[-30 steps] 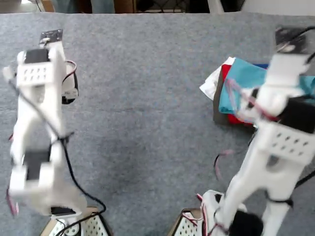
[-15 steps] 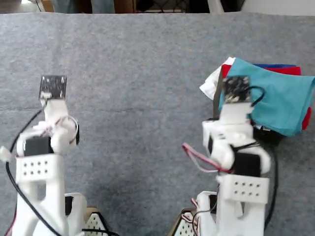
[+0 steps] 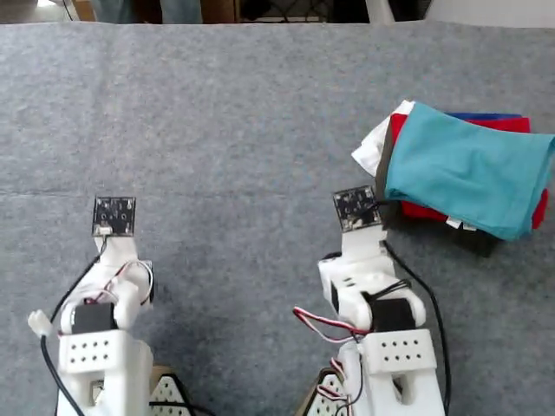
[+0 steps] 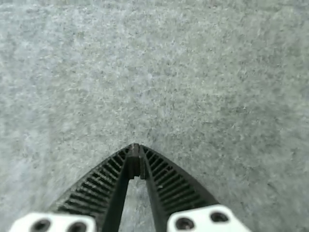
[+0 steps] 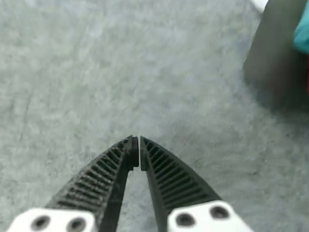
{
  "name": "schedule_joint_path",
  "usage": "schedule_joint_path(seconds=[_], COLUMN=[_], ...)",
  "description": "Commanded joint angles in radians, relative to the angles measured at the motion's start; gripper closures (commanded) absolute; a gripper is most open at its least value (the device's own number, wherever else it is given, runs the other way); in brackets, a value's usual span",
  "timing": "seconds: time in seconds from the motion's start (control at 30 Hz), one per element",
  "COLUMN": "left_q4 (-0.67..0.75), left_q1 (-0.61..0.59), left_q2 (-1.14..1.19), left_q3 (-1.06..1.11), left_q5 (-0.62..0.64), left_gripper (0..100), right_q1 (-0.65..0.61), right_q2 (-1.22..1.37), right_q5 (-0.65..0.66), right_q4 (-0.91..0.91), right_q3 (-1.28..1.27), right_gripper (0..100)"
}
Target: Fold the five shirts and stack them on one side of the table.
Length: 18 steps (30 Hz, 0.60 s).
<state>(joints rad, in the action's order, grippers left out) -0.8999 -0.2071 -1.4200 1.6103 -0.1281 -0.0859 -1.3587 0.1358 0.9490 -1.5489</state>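
Five shirts [image 3: 464,169], one stack; two arms [image 3: 95,338]; two tools [image 4: 135,162].

1. The left arm [image 3: 91,351], at the lower left of the high view, is white plastic with black motor blocks and a plate dotted with small holes.
2. The right arm [image 3: 395,347], at the lower centre-right, is built the same way.
3. Each arm ends in a small black square board [image 3: 114,216].
4. A white plug [image 3: 38,323] hangs beside the left arm. Red-and-white wires [image 3: 316,319] loop off the right arm, and a black cable [image 3: 431,299] runs along its side.
5. The left gripper [image 4: 135,162] and right gripper [image 5: 135,151] have black ribbed fingers tapering to points. They sit on white mounts with dark screw holes.
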Motion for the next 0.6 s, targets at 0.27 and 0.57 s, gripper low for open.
schedule_joint_path(seconds=[0.27,0.57], left_q4=[-0.249,-0.368], left_q1=[-0.051,-0.053], left_q2=[-0.394,-0.393], left_q3=[0.087,0.087], left_q5=[-0.006,-0.003], left_gripper=[97,97], right_q1=[-0.011,-0.005], right_q2=[-0.315,-0.535], right_q5=[-0.173,-0.173], right_q4=[0.121,0.350], right_q3=[-0.148,-0.136], right_gripper=[98.4,98.4])
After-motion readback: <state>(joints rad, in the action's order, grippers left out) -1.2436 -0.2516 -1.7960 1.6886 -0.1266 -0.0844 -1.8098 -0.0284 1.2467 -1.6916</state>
